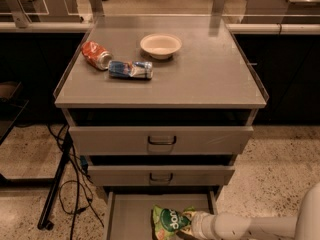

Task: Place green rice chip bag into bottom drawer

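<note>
Green bag, gripper over drawer; two cans.

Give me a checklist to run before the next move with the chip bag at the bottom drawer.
1. Bottom drawer pulled open: ok.
2. Green chip bag inside the drawer's walls: ok, right of centre.
3. Bag resting on the drawer floor: cannot tell.
4. Gripper at the bag's right edge, low over the drawer: ok; its hold on the bag: ok.
5. Middle drawer out of the way above: ok, its front sits behind the bag, so lifting straight up looks free.
6. Orange-red can, blue can and bowl away from the work: ok, all on the cabinet top.
</note>
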Available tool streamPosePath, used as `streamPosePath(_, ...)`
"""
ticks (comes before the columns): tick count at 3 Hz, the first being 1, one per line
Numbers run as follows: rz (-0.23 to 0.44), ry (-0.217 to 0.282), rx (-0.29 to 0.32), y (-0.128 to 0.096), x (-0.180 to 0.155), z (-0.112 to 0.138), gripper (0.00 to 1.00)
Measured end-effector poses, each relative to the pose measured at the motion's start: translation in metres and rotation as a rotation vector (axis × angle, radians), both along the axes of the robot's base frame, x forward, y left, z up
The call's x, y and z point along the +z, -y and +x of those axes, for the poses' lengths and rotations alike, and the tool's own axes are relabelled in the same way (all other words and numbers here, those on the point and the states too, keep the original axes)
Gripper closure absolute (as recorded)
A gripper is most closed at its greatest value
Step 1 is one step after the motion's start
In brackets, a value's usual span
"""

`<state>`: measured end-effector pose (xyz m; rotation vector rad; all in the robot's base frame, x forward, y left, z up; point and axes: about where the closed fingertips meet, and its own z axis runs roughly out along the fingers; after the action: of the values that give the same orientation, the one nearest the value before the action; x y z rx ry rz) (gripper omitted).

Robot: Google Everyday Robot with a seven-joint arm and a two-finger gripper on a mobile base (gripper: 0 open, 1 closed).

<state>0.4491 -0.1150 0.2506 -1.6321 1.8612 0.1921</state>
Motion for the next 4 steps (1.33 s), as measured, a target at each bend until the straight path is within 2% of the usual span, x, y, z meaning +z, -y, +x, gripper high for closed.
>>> streamPosePath(1, 0.000, 0.005, 0.002, -0.001, -0.001, 0.002, 1.00)
streamPosePath(2, 0.005, 0.045, 0.021, -0.006, -0.008, 0.017, 1.00)
streamPosePath(3, 0.047, 0.108, 0.045, -0.011, -0.014, 0.033, 1.00)
streamPosePath(4, 0.073, 0.148, 0.060, -0.008, -0.023, 0.043, 1.00)
